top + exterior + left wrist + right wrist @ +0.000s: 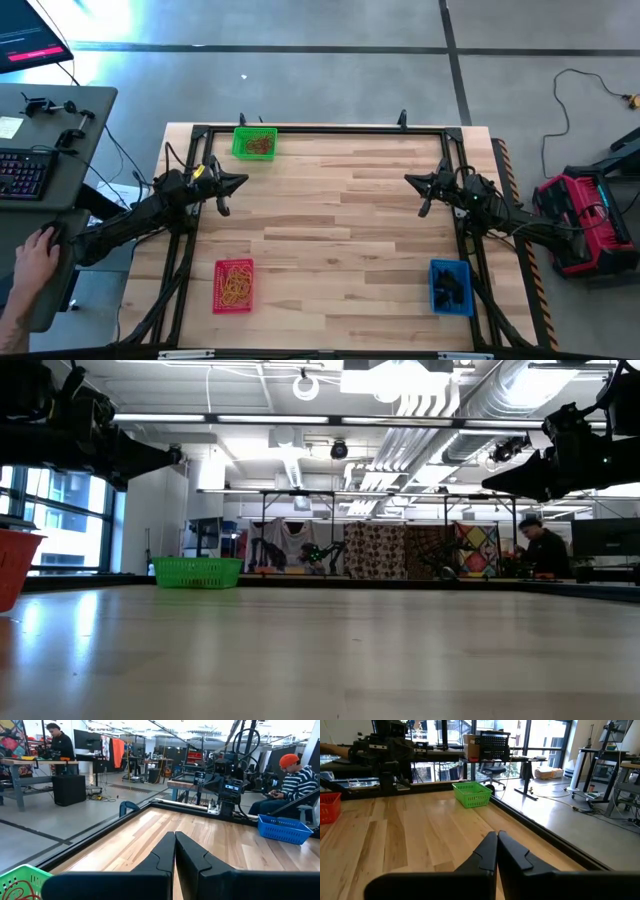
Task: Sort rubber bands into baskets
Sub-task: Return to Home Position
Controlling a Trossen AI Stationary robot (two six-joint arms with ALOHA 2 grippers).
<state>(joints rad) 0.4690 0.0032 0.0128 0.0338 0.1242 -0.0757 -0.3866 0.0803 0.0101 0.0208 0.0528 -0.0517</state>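
All rubber bands [238,288] in view were contained in baskets: the green basket [236,143] and red basket [234,262] nearer the left tool [243,182], the blue basket [451,262] nearer the right tool [408,180]. Both tools were pressed together, raised above the tabletop [330,230], well apart.

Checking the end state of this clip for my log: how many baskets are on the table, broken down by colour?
Green basket: 1
Red basket: 1
Blue basket: 1
Total: 3 baskets
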